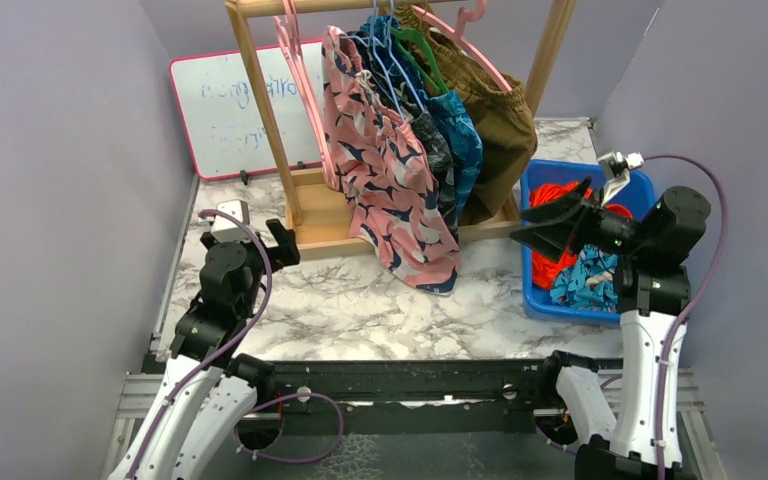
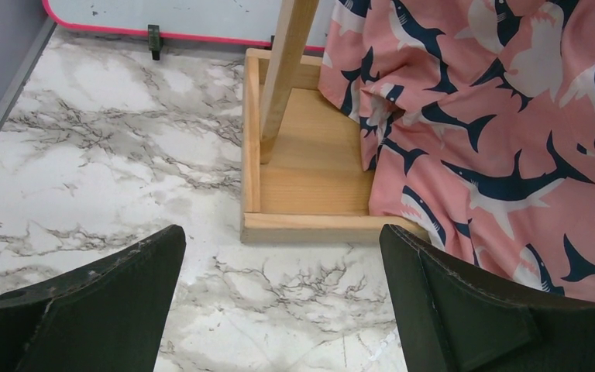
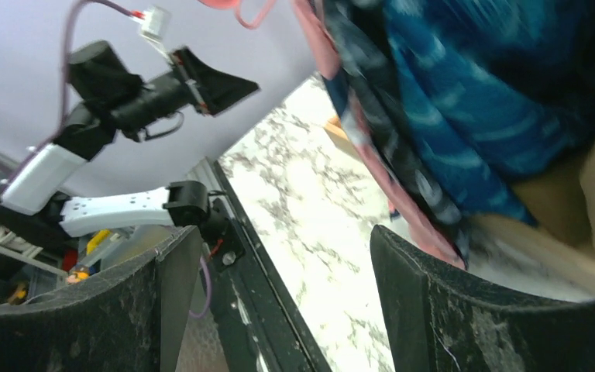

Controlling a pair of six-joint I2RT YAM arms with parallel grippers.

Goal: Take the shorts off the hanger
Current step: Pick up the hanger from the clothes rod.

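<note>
Jaws wide and empty on left gripper (image 2: 280,240) and right gripper (image 3: 285,240). Pink shark-print shorts (image 1: 390,190) hanging foremost on wooden rack (image 1: 263,110); fastening at the top hard to make out. Approach with the right, pinch fabric near the waistband, draw down steadily without dragging neighbouring pairs.

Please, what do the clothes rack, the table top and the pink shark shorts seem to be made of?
The clothes rack: pale unpainted wood, matte; grain lines show on its base. The table top: looks like white marble with grey veins, perhaps only printed laminate. The pink shorts: thin, soft fabric, matte; it hangs in loose folds.
</note>
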